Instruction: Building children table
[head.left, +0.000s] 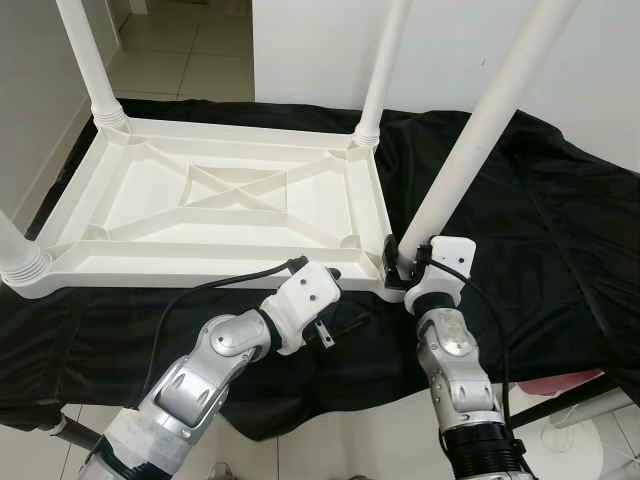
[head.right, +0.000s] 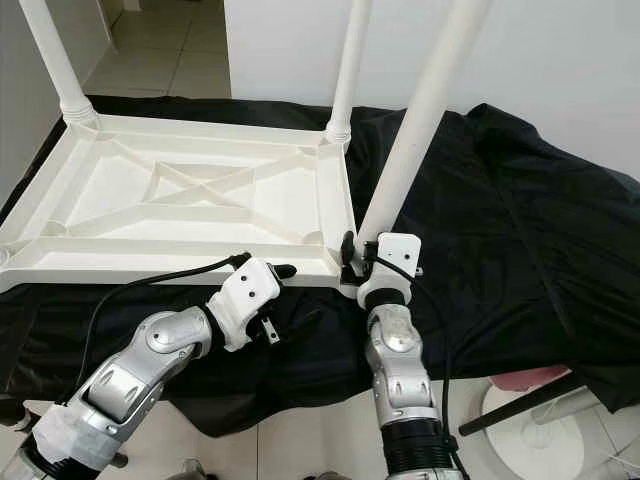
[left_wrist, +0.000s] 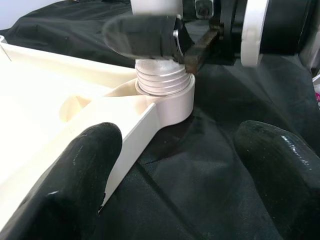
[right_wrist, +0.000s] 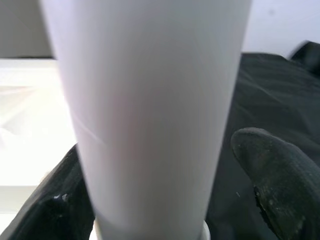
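Note:
A white plastic table top (head.left: 200, 270) lies upside down on a black cloth (head.left: 540, 230). A long white leg (head.left: 480, 130) leans slightly over its near right corner. The leg's threaded end (left_wrist: 161, 80) sits in the corner socket (left_wrist: 175, 102). My right gripper (head.left: 400, 262) is open around the leg just above the socket, with black fingers (right_wrist: 280, 185) on either side of it. Beside that corner, my left gripper (head.left: 345, 297) is open at the top's near edge. One of its fingers (left_wrist: 75, 170) lies over the rim, the other over the cloth.
Three more white legs stand upright at the far left (head.left: 90, 60), far right (head.left: 385, 70) and near left (head.left: 15, 250) corners. A white wall rises behind. Tiled floor lies beyond at the far left. A pink object (head.left: 570, 385) sits low on the right.

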